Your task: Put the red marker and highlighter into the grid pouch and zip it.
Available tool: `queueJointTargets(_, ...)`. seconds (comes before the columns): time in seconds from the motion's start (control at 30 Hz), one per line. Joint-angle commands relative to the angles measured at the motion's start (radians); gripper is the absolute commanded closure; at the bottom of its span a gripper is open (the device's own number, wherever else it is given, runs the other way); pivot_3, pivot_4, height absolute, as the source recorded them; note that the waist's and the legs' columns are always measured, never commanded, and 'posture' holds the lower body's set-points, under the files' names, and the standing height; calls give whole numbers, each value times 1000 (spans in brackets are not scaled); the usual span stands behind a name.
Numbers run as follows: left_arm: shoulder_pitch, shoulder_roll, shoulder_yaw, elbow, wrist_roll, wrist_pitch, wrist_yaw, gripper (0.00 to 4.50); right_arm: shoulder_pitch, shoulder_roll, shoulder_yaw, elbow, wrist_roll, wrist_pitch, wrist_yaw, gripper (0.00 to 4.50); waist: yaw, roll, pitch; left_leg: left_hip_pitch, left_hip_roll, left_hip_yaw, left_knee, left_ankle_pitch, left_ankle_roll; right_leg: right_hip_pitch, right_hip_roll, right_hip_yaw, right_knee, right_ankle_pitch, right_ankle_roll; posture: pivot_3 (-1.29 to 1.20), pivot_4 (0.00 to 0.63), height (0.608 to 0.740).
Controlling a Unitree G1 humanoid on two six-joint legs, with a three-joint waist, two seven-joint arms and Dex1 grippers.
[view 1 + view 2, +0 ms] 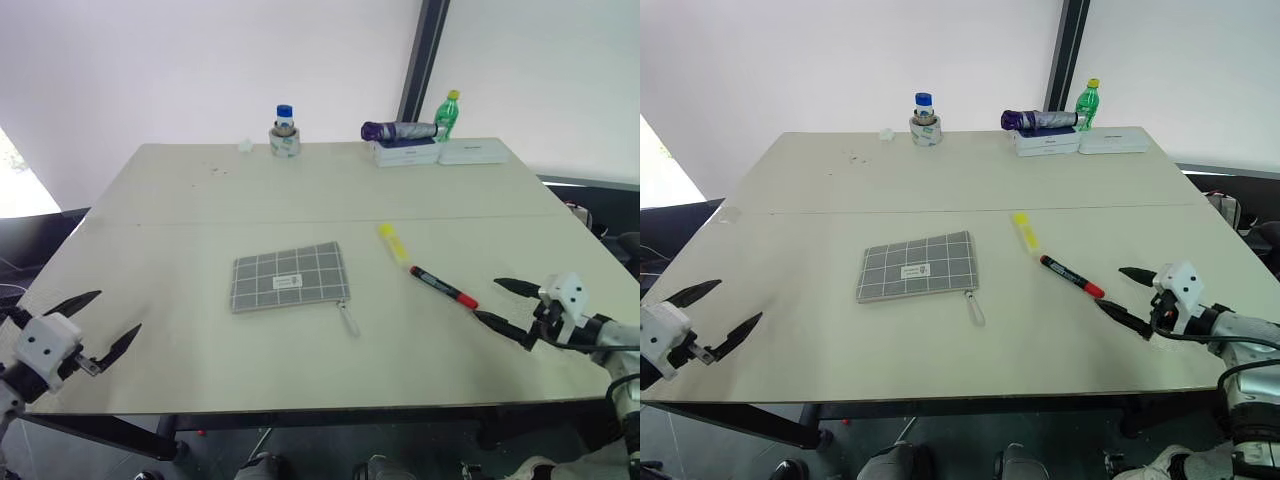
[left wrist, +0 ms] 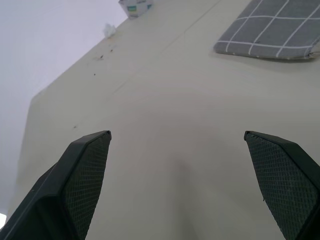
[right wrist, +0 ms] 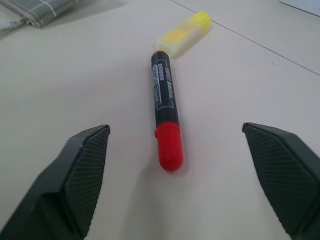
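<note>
At the lower left of the head view, the left gripper (image 1: pixel 93 322) hangs at the near edge of the table (image 1: pixel 300 190) with its two black fingers spread wide and nothing between them; its wrist view looks across bare tabletop toward a corner of the pouch (image 2: pixel 272 31). At the lower right, the right gripper (image 1: pixel 506 303) sits low over the table, fingers likewise apart and empty. In its wrist view the marker (image 3: pixel 164 116) lies straight ahead between the two fingers, red cap nearest, touching neither.

A little farther in, right of centre, the marker lies on a diagonal, red end toward the right gripper and black end toward the highlighter (image 1: pixel 394 242). The highlighter lies just beyond that black end, nearly in line with it; whether the two touch I cannot tell. The pouch lies flat at the centre of the frame, well left of both pens, with its pale zipper pull (image 1: pixel 349 318) trailing off the near right corner.

Along the far edge, upper middle of the frame, stand a blue-capped jar (image 1: pixel 285 131), a folded purple umbrella (image 1: pixel 398 130) on flat white boxes (image 1: pixel 440 152), and a green bottle (image 1: pixel 446 115).
</note>
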Motion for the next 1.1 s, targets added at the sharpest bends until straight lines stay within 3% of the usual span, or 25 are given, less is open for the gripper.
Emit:
queueJointTargets(0.03, -76, 53, -47, 88, 86, -134, 10, 0, -46, 43, 27, -100, 13, 24, -45, 1811, 0, 0, 0, 0, 0, 0, 0, 0, 0, 0, 0, 0, 0, 0, 0, 0, 150, 740)
queueJointTargets(0.2, -277, 110, -189, 303, 249, -360, 42, 0, -119, 179, 124, -202, -13, 69, -134, 4467, -1, 0, 0, 0, 0, 0, 0, 0, 0, 0, 1, 0, 0, 1, 0, 0, 150, 740)
queueJointTargets(0.4, -513, 122, -364, 558, 430, -581, 121, 0, -219, 265, 249, -119, -170, 7, -259, 4467, 4, 0, 0, -4, -1, 4, 1, 3, -1, 0, 2, 0, 1, 1, 1, 0, 150, 740)
queueJointTargets(0.63, -680, 142, -547, 758, 669, -755, 286, 0, -355, 363, 356, 20, -338, -48, -440, 4467, -2, 0, 0, -4, -1, 7, 1, 5, -5, -1, 4, 1, 2, 1, 2, 0, 150, 740)
queueJointTargets(0.9, -788, 116, -742, 827, 947, -815, 573, 0, -433, 394, 424, 166, -495, -105, -633, 4467, 8, 1, 0, -4, -1, 9, 1, 5, -5, -2, 3, 1, 4, 1, 2, 0, 150, 740)
queueJointTargets(1.1, -832, 86, -874, 836, 1107, -802, 782, 0, -461, 412, 469, 206, -550, -130, -666, 4467, 9, 3, -1, -4, -1, 10, 1, 5, -5, -1, 3, 1, 5, 1, 2, 0, 150, 740)
